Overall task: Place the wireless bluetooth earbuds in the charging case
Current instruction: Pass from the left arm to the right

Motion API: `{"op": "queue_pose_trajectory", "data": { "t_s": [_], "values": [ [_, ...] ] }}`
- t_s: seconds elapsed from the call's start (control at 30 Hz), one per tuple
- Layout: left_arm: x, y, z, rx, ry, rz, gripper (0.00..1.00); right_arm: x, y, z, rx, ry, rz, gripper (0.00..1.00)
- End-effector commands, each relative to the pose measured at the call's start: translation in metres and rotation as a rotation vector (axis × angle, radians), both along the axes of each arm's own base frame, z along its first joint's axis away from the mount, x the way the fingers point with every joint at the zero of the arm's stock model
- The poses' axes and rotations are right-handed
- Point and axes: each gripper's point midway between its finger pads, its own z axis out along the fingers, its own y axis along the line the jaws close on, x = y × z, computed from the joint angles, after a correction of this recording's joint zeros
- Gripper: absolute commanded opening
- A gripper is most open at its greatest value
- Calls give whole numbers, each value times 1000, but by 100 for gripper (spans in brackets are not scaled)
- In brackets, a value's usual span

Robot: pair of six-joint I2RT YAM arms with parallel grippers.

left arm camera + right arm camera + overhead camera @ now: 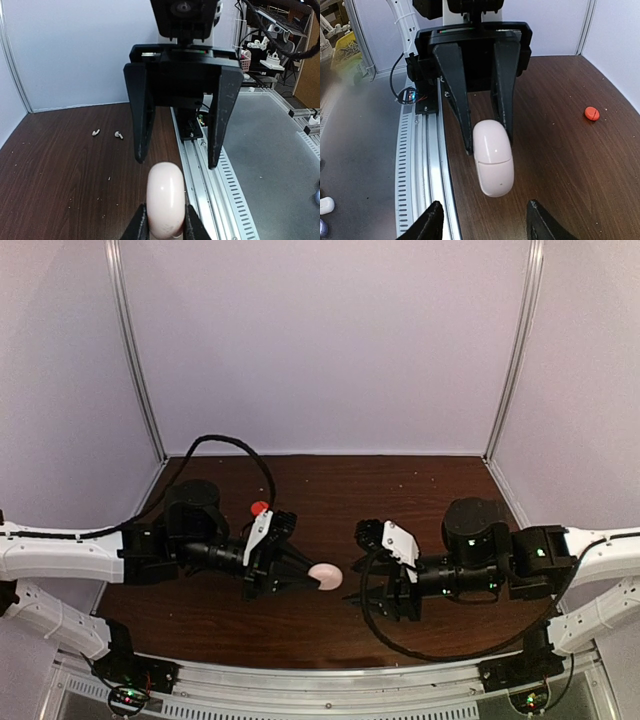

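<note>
The two white earbuds (pixel 96 132) (pixel 118 135) lie close together on the dark wood table (pixel 330 480), apart from both grippers; I only see them in the left wrist view, past the right arm's fingers. The pale pink charging case (pixel 165 192) is off the table, on edge and pinched across its flat sides by the left gripper (pixel 165 227). Its lid looks closed along a thin seam. I cannot read any lettering on its shell.

The right gripper (pixel 487 222) faces the case from just beside it, fingers spread wide with nothing between them.

The case hangs over the near strip of wood, close to the aluminium rail (pixel 422 150) that runs along the table's front edge. A red-orange round piece (pixel 591 113) sits on the wood behind the left wrist, well apart from the case. The far half of the table is open up to the white back wall (pixel 320 340), and white panels close in both sides.
</note>
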Motion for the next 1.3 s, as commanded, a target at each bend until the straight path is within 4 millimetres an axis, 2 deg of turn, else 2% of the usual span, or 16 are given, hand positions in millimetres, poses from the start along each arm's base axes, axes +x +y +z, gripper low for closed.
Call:
{"op": "queue_pose_trajectory", "data": {
  "t_s": [0.0,0.27,0.63,0.83,0.93,1.07,1.17,1.27],
  "values": [
    [-4,-7,12,-17,-32,-49,0,-8,10,8,14,59,60,55],
    [-8,-14,4,10,-13,-85,0,-5,20,5,-39,35,85,47],
    [-8,-16,1,24,-18,-92,0,-5,26,-14,-137,36,120,25],
    [-3,-14,3,15,-43,-57,0,1,23,-7,-113,51,119,14],
    [5,-8,10,-20,-71,7,19,9,21,5,-60,56,102,12],
    [17,12,37,-147,-131,146,43,18,18,31,60,49,81,12],
    [18,33,60,-276,-181,220,60,24,16,55,165,36,66,11],
    [16,41,64,-323,-189,232,64,25,18,77,270,37,68,11]
  ]
}}
